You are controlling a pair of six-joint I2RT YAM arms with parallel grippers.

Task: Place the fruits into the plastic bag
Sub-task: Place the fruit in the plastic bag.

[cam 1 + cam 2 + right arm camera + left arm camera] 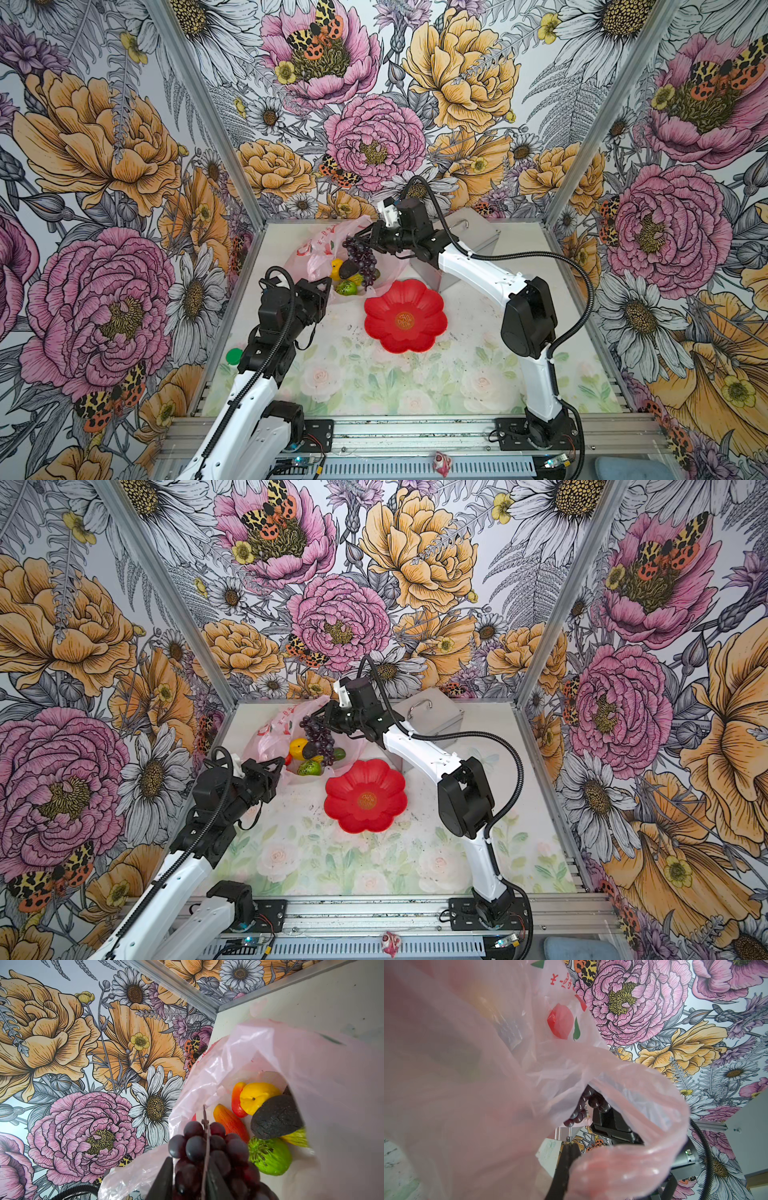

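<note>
Right fingers (163, 1178) were clamped on the grapes (360, 259), hanging them over the bag (316, 249), whose rim the left fingers (566, 1165), pinched together, held up and open, seemingly so the bunch could drop beside the lemon (257, 1095), avocado (276, 1120) and lime (270, 1157) inside, near the empty dish (405, 316)

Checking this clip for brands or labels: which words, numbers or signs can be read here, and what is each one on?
On the plastic bag: red print of a few characters, creased and tilted; not readable.
On the red dish: gold emblem in its centre, with characters too small to read.
No other text can be made out.
</note>
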